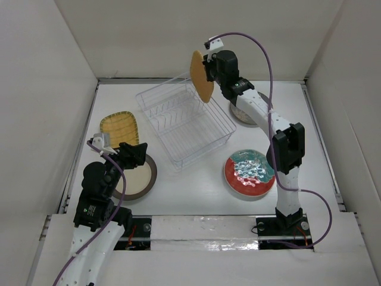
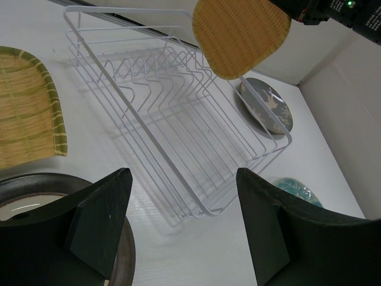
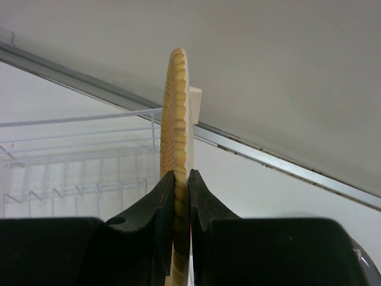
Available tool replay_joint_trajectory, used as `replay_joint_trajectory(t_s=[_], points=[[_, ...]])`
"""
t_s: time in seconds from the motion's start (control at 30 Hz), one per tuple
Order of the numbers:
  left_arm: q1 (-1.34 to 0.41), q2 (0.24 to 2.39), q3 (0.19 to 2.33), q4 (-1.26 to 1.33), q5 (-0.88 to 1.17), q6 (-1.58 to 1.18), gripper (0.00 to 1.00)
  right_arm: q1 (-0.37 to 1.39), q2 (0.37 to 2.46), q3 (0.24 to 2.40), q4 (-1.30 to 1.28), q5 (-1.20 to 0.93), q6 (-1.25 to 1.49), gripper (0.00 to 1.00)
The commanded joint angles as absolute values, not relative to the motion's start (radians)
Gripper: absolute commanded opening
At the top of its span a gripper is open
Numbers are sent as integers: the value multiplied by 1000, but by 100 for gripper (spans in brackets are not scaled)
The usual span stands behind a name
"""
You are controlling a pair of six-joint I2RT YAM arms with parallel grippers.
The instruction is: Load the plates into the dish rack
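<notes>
While pinching orange plate (image 1: 201,76) in right gripper (image 3: 181,190) jaws, holds it on edge, long axis near vertical, above dish rack's (image 1: 178,119) far side, with left gripper (image 2: 180,179) jaws spread.

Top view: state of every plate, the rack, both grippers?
dish rack: empty
right gripper: shut on orange plate
orange plate: on edge, raised at dish rack's far side
left gripper: open, empty
yellow plate: flat on table
brown-rimmed plate: flat on table
red-rimmed plate: flat on table
dark grey plate: flat on table
</notes>
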State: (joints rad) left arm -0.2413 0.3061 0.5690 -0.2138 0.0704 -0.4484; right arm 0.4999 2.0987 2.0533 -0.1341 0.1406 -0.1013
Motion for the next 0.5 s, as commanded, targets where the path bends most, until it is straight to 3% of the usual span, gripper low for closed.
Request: replay_joint_trajectory(t_s=[0.0, 0.47], points=[[-249, 313, 569, -167, 67, -437, 68, 517, 2036, 2019, -78, 69, -141, 0], [-249, 305, 568, -167, 68, -439, 68, 555, 2014, 1990, -120, 92, -195, 0]])
